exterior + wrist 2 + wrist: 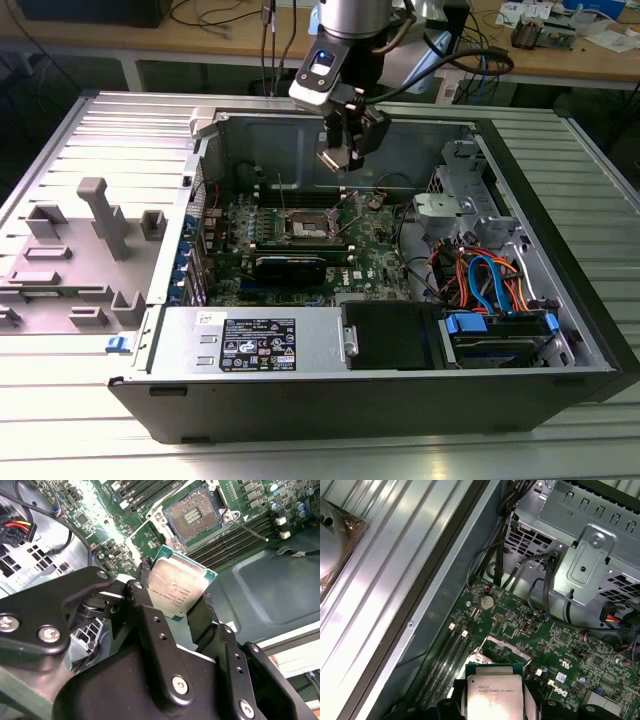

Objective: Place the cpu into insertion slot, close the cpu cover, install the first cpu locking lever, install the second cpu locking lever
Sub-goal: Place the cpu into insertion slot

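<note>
Seen from the exterior view's left, a grey plastic fixture [92,240] stands on the ribbed metal table [60,430], just beside the open computer case [330,400]. Inside the case lies the green motherboard [375,262], with the insertion slot [310,228] near its middle. In the second wrist view the slot's brownish-gold pin field is uncovered and unoccupied, and a thin metal lever [250,530] runs from one corner out over the memory slots [235,537]. The gripper [343,150] hangs above the board, slightly toward the exterior view's right of the slot and well clear of it. Its two black fingers [145,577] are clamped on the cpu [180,587], holding it by two opposite edges with the silver-grey lid facing the camera. The part appears light, thin and rigid. The smooth lid offers little friction, so the edges of the green substrate are judged the correct place to grip. The underside contacts and the slot's pins are likely fragile. Toward the exterior view's right sit the drive cage [455,205] and the orange and blue cables [485,275].
</note>
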Available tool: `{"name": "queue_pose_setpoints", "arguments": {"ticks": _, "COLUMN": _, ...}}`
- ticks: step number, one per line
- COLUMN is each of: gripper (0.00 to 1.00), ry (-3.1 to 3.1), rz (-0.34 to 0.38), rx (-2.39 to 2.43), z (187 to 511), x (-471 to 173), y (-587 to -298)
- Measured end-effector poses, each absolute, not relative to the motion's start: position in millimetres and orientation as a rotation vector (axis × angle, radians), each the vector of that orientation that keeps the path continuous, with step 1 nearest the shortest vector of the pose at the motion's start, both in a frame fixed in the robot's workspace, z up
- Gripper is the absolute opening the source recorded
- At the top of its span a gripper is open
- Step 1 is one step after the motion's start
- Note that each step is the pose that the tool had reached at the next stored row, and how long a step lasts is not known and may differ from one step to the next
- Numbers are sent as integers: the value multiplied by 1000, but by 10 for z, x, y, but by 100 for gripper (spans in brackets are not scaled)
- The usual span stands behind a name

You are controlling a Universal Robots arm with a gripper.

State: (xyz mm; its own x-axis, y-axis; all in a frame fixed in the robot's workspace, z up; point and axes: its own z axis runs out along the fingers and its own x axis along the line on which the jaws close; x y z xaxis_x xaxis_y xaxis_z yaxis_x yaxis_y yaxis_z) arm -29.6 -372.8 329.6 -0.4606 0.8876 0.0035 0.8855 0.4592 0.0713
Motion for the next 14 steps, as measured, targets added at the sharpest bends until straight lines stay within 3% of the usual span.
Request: {"name": "queue_pose_setpoints", "arguments": {"ticks": 14, "gripper": 55, "ry": 2640, "rz": 97, "rx": 1635, "z": 3290, "x": -296, "y": -3728}}
